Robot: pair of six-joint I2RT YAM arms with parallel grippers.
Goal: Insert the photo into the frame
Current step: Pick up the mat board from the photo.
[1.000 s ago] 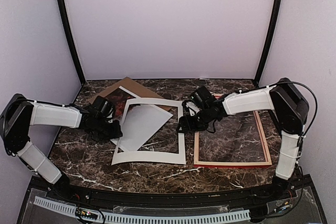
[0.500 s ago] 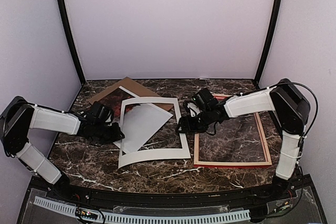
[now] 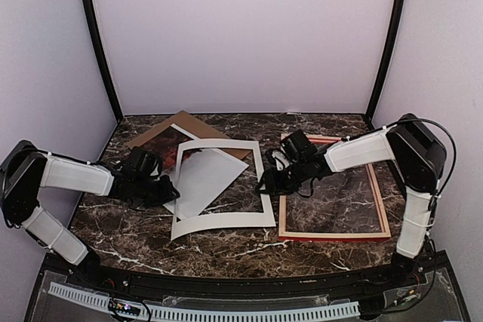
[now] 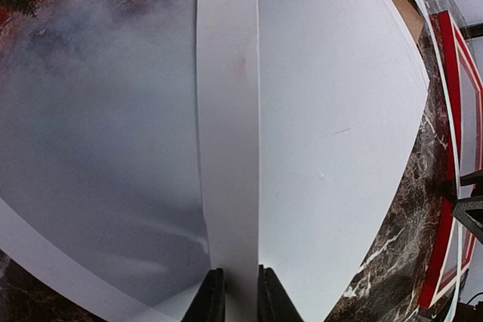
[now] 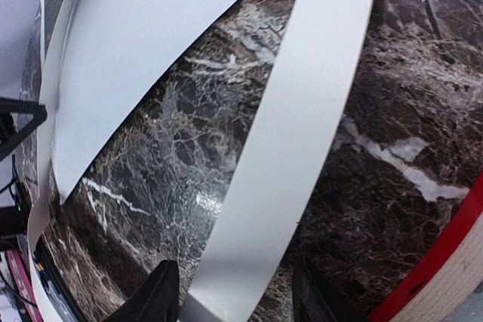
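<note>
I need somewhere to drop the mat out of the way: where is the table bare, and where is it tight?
Bare: the near strip of table in front of the white mat and frame, and the marble inside the frame. Small gap at the back between backing board and frame. Crowded: left-centre, where mat, photo and board overlap.

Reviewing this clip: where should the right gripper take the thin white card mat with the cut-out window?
Probably the mat's narrow right strip, coming from above on the red wooden frame's side: bare marble table flanks it, leaving finger room, and the left gripper clamps the opposite strip.
</note>
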